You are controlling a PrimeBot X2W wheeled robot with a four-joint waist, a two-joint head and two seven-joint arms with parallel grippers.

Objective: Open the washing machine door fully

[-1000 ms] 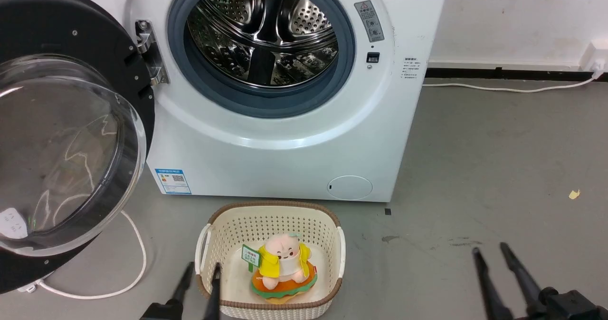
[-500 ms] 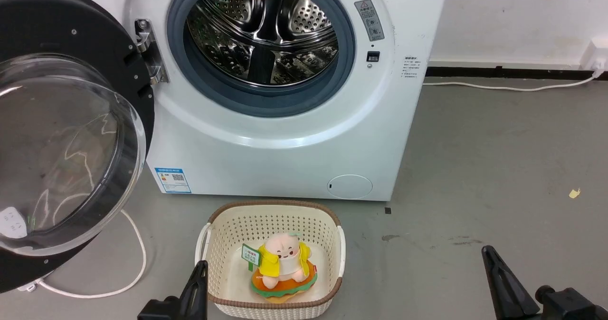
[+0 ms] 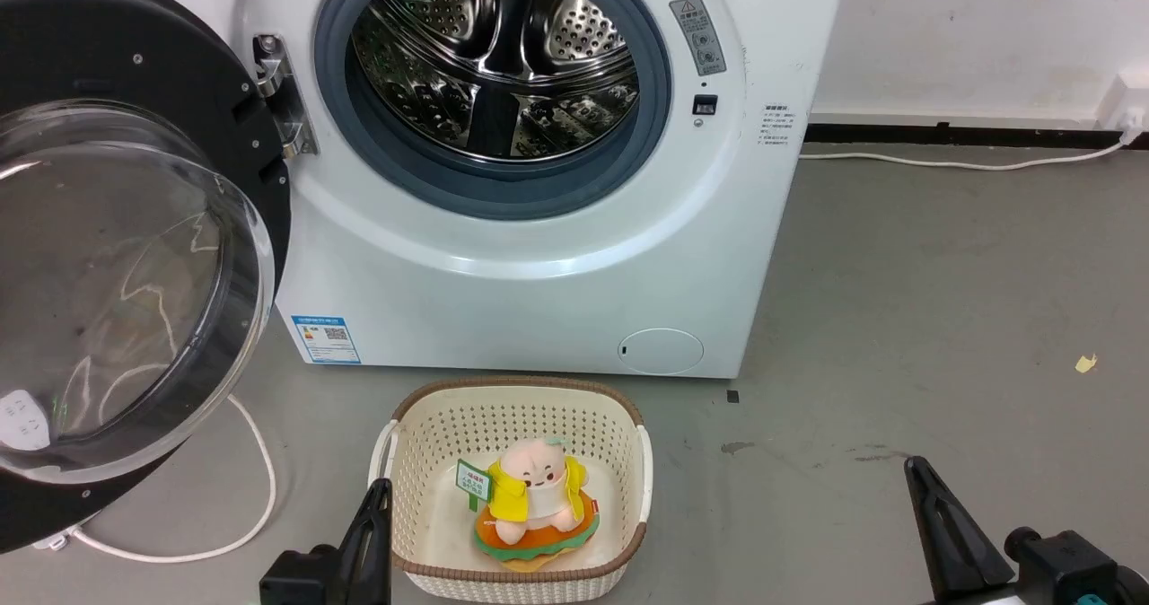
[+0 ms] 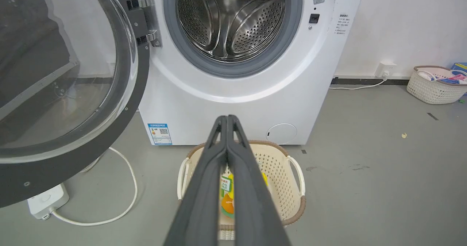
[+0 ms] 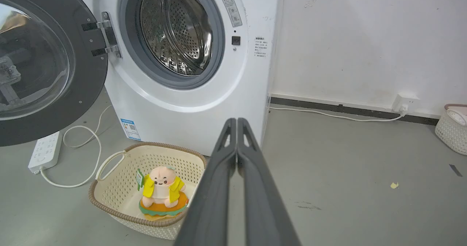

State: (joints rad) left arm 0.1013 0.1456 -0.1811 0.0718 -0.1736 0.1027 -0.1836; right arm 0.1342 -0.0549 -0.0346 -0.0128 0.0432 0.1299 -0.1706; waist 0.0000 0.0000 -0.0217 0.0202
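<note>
A grey floor [image 3: 898,273] is stretching beyond both pairs of fingers to a white wall [image 5: 346,38] with a dark skirting strip [image 5: 346,109] along its foot; a white washing machine [image 3: 539,300] is standing on that floor ahead of the fingertips, its steel drum [image 3: 503,48] gaping. The washing machine door [image 3: 54,39] is standing wide open on its metal hinge [image 3: 278,93], ahead and to the left of the left gripper [image 3: 381,486], its clear glass bowl [image 3: 117,291] bulging outward. The left gripper's fingers are pressing together on nothing, hovering just left of a cream basket [image 3: 512,388] in which a plush toy [image 3: 537,488] is sitting; the right gripper [image 3: 914,466] is hovering well right of the basket, its fingers likewise pressing together on nothing. A white cable [image 3: 260,479] is looping on the floor left of the left fingers; a yellow scrap [image 3: 1086,365] is lying ahead and right of the right fingers.

In the left wrist view a power strip [image 4: 47,202] is lying below the door's lower rim, left of the fingers, and a second basket [image 4: 434,89] is sitting far right against the wall; here the joined fingers are covering most of the toy. In the right wrist view the toy is sitting uncovered, left of the fingers, and a wall socket [image 5: 405,102] is showing to their right.
</note>
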